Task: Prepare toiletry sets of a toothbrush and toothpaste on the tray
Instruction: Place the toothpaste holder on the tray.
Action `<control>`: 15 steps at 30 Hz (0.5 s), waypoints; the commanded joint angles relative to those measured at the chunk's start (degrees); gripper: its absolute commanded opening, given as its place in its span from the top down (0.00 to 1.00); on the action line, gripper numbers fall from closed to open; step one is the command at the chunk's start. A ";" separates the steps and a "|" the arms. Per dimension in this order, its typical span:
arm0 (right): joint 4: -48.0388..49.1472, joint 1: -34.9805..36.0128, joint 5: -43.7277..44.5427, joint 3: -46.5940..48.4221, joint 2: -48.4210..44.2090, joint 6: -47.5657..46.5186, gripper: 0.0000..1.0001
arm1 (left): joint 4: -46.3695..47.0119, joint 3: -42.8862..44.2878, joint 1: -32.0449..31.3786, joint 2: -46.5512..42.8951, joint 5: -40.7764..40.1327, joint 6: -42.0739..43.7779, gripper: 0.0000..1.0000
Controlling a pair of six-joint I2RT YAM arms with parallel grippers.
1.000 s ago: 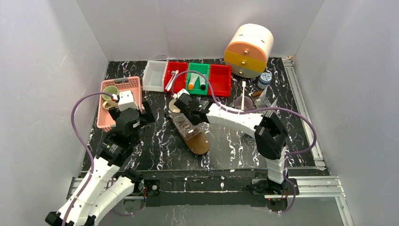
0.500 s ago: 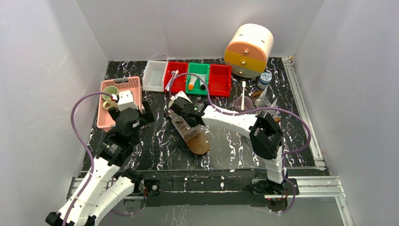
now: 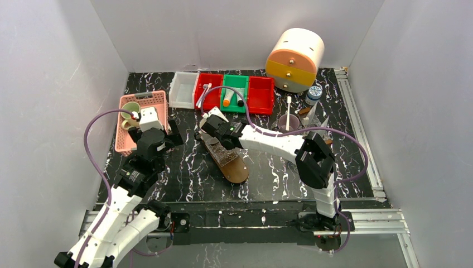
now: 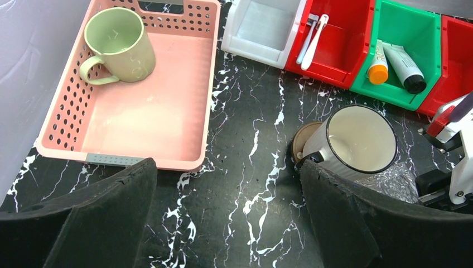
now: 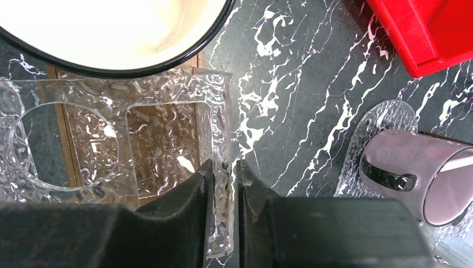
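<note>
A clear, textured tray (image 5: 162, 128) lies on a brown board (image 3: 237, 170) in the middle of the table. My right gripper (image 5: 225, 167) is shut on the tray's right rim, one finger on each side. A white mug (image 5: 111, 28) with a black rim stands at the tray's far end. Two slim white toothbrushes (image 4: 312, 36) lie in the left red bin (image 3: 207, 90). An orange-capped toothpaste tube (image 4: 378, 64) and a dark-capped one (image 4: 406, 70) lie in the green bin (image 3: 234, 92). My left gripper (image 4: 228, 223) hangs open over bare table, left of the mug.
A pink basket (image 4: 139, 95) holding a green mug (image 4: 118, 42) sits at the left. A white bin (image 4: 262, 28) and a second red bin (image 3: 260, 92) flank the others. A purple cup (image 5: 413, 173) holding a toothbrush stands right of the tray. A round drawer unit (image 3: 294, 58) stands at the back.
My right arm has swung a little to the left, its gripper still on the tray's rim. The left arm has not moved.
</note>
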 commanded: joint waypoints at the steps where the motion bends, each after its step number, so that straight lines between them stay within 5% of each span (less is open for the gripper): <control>1: 1.39 0.27 0.85 2.59 0.15 -0.14 0.71 | -0.63 -0.34 0.50 -0.23 -0.11 -0.52 0.02; 15: 1.47 0.29 -1.52 3.17 0.37 1.42 0.73 | -0.51 -0.34 1.05 0.08 0.83 -0.47 0.02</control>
